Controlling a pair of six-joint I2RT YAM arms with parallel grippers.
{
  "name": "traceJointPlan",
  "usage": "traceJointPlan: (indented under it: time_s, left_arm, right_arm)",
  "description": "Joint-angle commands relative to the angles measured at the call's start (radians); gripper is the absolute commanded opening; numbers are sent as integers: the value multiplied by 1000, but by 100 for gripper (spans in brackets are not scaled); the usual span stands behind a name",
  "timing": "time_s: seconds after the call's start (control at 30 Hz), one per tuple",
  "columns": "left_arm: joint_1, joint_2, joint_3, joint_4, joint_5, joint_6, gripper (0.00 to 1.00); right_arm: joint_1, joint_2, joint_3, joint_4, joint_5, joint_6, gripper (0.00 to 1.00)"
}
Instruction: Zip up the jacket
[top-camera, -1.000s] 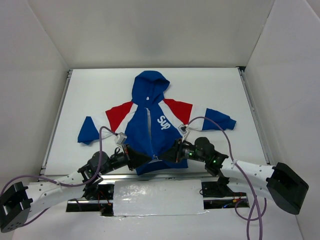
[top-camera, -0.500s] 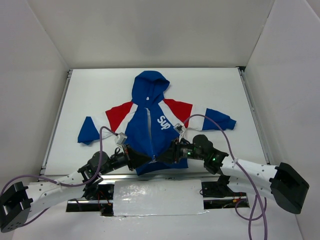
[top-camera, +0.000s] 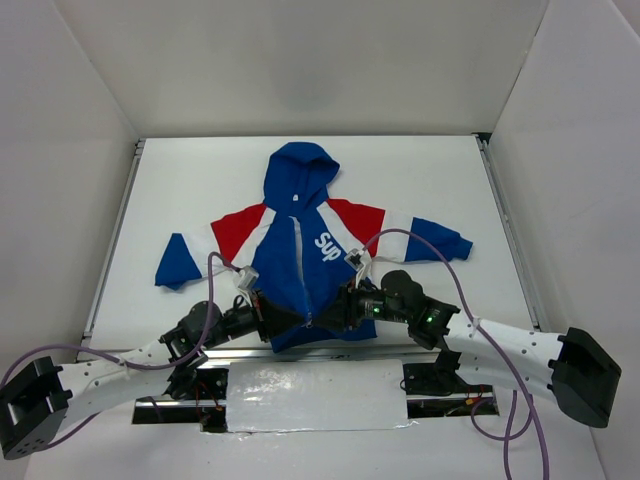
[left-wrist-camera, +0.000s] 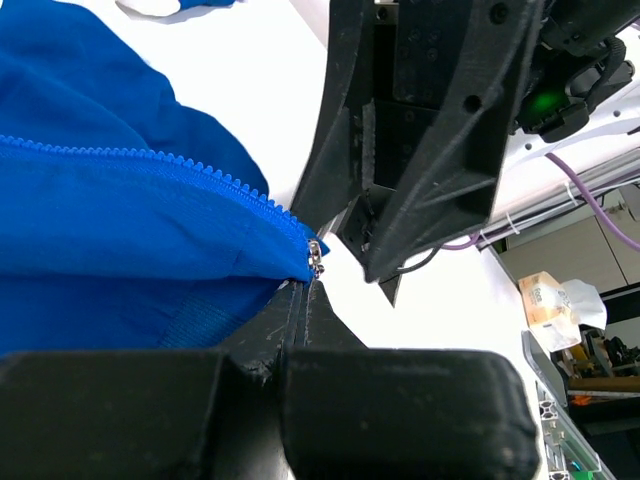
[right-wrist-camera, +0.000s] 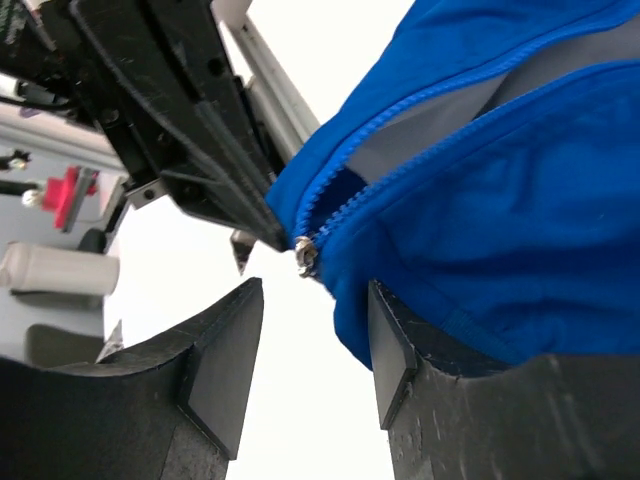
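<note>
One jacket (top-camera: 305, 250), flat on the worktop (top-camera: 430, 180), hood at the far side, hem at the near edge between the arms. Slider (right-wrist-camera: 305, 258) sits at the hem, and the teeth rows above it lie parted. Left pincer (top-camera: 287, 320): pressed together, apparently nipping the hem just beside the slider. Right pincer (top-camera: 338, 312): spread, one finger on each side of the slider, holding nothing. Hazards, as judged: the right fingers may close on cloth instead of the slider, so a pull only bunches the front. A weak hem hold would let the jacket ride up with the pull. Loose fabric could jam in the slider. The two pincers work very near each other and may knock together.
</note>
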Motion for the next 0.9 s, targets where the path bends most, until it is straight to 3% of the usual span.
traceJointPlan:
  time_s: [0.0, 0.17, 0.4, 0.57, 0.87]
  left_arm:
    - [-5, -8, -126, 108, 28, 35, 0]
    - [-5, -30, -133, 98, 26, 34, 0]
    - [-4, -53, -138, 86, 32, 31, 0]
    - [-5, -62, -143, 80, 25, 31, 0]
    - [-5, -65, -152, 80, 15, 27, 0]
  right_arm:
    - [4, -16, 52, -40, 68, -50, 53]
    - [-3, 11, 9, 108, -5, -7, 36]
    - [-6, 47, -5, 242, -71, 30, 36]
    - [-8, 44, -5, 257, -82, 31, 25]
    - [-16, -13, -39, 268, -91, 28, 29]
